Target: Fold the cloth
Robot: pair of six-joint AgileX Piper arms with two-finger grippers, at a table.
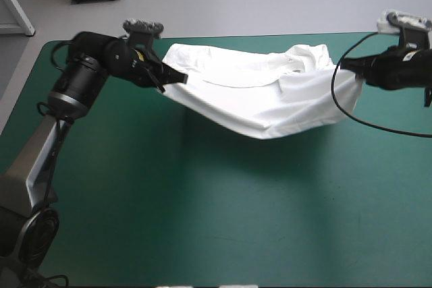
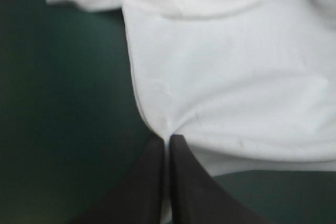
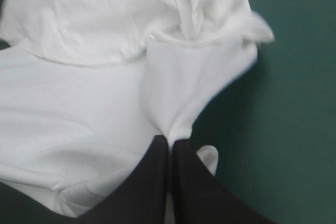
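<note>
T-shirt (image 1: 256, 99) hung between both arms

Its belly, seemingly soft and light, sagged over the far half of the table (image 1: 202, 220). Such limp cloth seemed best taken at its edges. Farther back, the left gripper (image 1: 177, 77) and right gripper (image 1: 344, 67) each pinched a bunched edge, fingers nearly closed on fabric.

I can read no text, label, brand, number or sign anywhere here. The T-shirt (image 1: 256, 96) shows only plain white cloth on every side that I can see. A small yellow mark (image 1: 140, 54) on the left arm (image 1: 84, 72), near its wrist, is too small to read.
</note>
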